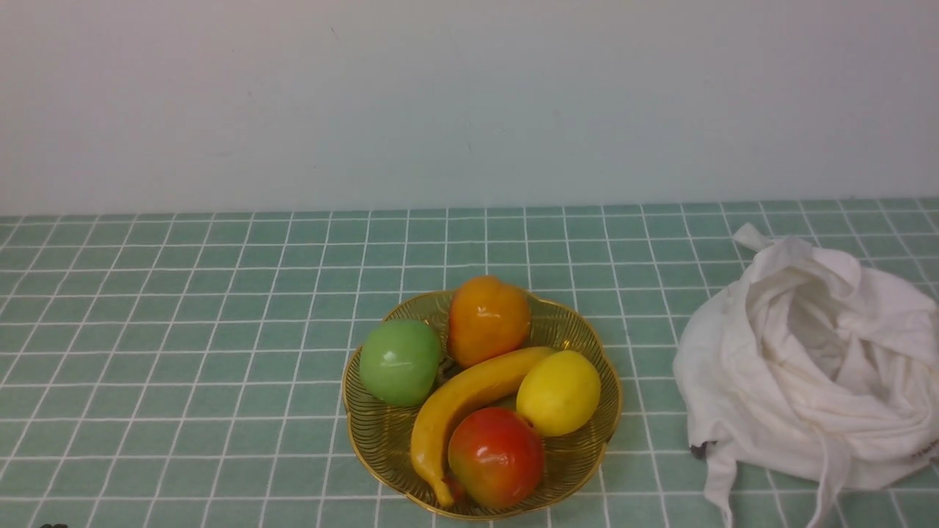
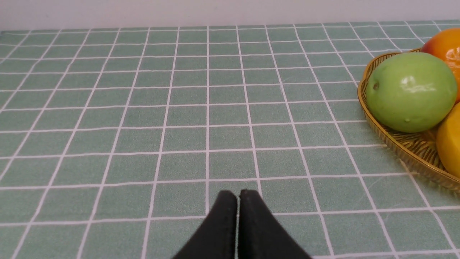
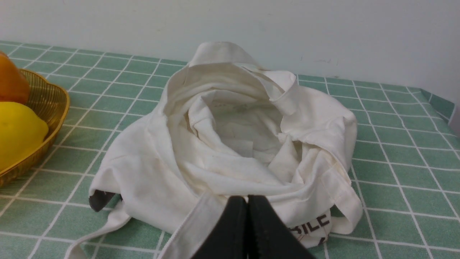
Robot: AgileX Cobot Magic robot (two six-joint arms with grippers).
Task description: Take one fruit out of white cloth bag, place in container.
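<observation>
Here, one gold wire bowl [image 1: 367, 447] with a scalloped rim sits near the middle of a green table [image 1: 183, 367] marked with a white grid, and it holds five pieces of fruit. They are one curved yellow-orange banana [image 1: 469, 389], one green round fruit [image 1: 400, 363], one orange fruit [image 1: 489, 320], one yellow lemon [image 1: 559, 392] and one red mango-like fruit [image 1: 497, 458]. The banana lies across the bowl between the green fruit on the left and the lemon and red fruit on the right, with the orange fruit behind it. One white cloth bag [image 1: 807, 381] slumps in folds to the right of the bowl, apart from it, its mouth open and its straps trailing on the table. Inside the mouth only white fabric shows; folds hide the deeper part. Some dark lettering [image 3: 312, 225] is partly visible on the bag. A plain pale wall [image 1: 469, 103] rises behind. Both grippers, the left [image 2: 238, 196] and the right [image 3: 248, 199], have their fingers closed together with nothing between them.
</observation>
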